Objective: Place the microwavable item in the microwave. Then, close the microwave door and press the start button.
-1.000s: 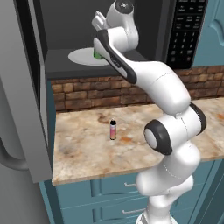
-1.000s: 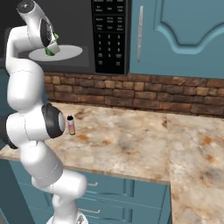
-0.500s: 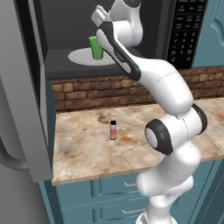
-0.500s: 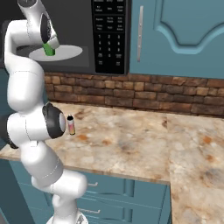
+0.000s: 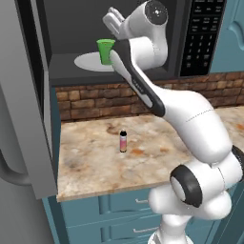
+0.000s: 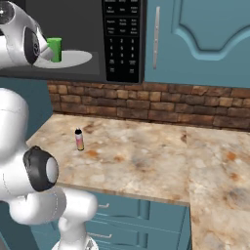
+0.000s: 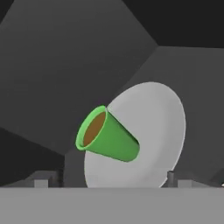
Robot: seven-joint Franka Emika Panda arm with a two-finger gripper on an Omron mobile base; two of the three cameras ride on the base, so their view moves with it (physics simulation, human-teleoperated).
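Inside the microwave [image 5: 143, 28], on the white turntable plate [image 5: 88, 62]: green cup [image 5: 106, 50] standing upright, brown liquid visible at its mouth (hand view only makes it look tilted). Pincer [image 7: 112, 181] open wide, fingertips [image 7: 171, 177] apart from the cup, nothing held. Microwave door [image 5: 24, 119] swung open at left, curved handle toward the camera. Down on the desk [image 6: 146, 156], slim pink bottle [image 6: 78, 139] upright, well apart from everything else. Black keypad panel [image 6: 122, 39] right of the cavity.

Cup [image 5: 106, 51] on turntable plate [image 5: 90, 62] inside microwave [image 5: 119, 28]; bottle [image 5: 123, 141] on counter [image 5: 90, 162].
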